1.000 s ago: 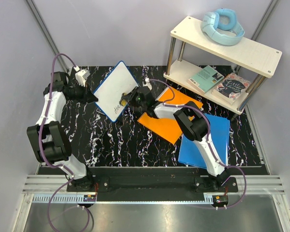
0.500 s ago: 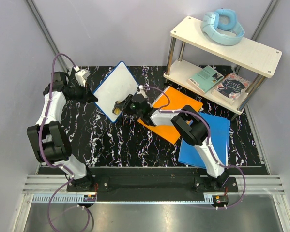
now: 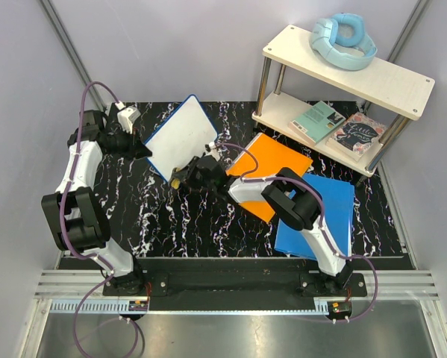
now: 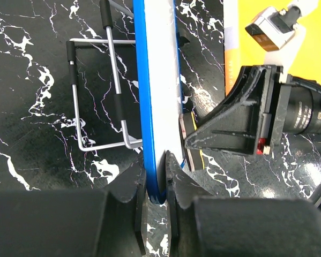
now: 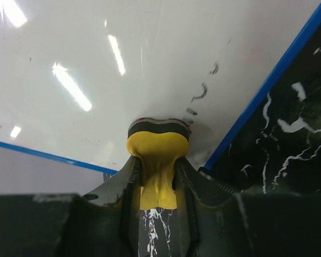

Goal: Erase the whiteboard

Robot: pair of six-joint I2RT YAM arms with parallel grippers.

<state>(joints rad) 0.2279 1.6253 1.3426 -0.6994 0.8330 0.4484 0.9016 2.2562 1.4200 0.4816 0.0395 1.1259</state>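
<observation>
Wiping underway: left claw (image 4: 156, 160) pinches the whiteboard (image 4: 160, 80) edge, and right claw (image 5: 157, 160), pinching a yellow eraser (image 5: 157, 142), should next sweep the leftover marks (image 5: 200, 93).

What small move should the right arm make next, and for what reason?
Probably slide the eraser a little toward the blue frame, across the faint black marks left on the whiteboard. The right gripper is shut on the eraser, which presses on the board just beside those marks, and the left gripper clamps the board's edge, so it looks steady.
</observation>
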